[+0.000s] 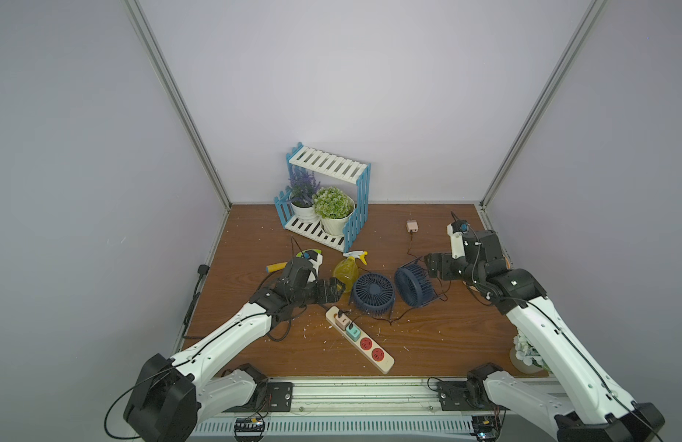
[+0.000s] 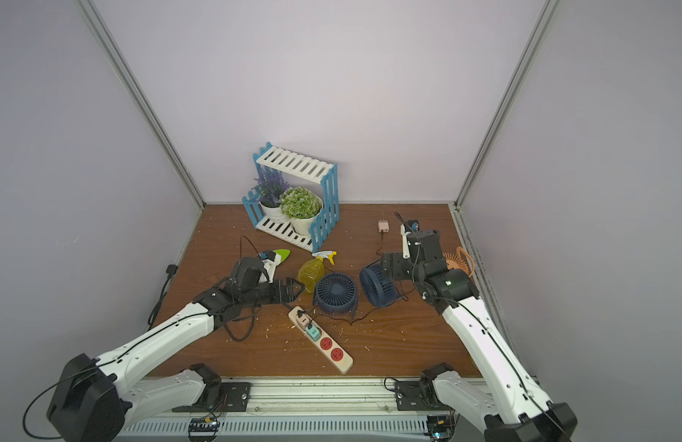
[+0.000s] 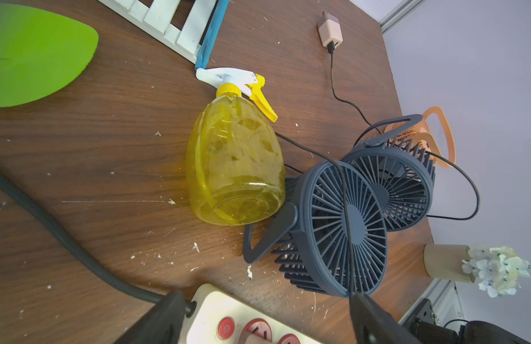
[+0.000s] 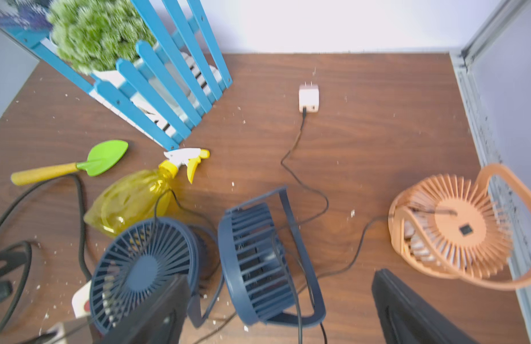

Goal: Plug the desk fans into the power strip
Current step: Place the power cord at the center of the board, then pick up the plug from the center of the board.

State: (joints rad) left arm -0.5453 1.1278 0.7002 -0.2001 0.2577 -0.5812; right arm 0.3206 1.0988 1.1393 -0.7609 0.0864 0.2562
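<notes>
Wood table (image 1: 446, 325); L hand (image 1: 339, 287) open by power strip (image 1: 372, 349), R hand (image 1: 428, 265) open.

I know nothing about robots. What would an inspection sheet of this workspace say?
Surface: brown wooden table, speckled with white flecks.
Job's things: power strip, two adapters plugged in, two red sockets free; two navy fans beside it; pink adapter lying unplugged.
Clutter: yellow spray bottle on its side, green trowel, orange fan, blue shelf with potted plants.
Grippers: left gripper open near the strip's cord end; right gripper open beside one navy fan; both empty.
Cables: thick black strip cord; thin fan cords looping loosely.
Surroundings: plain pale walls, metal frame posts.
</notes>
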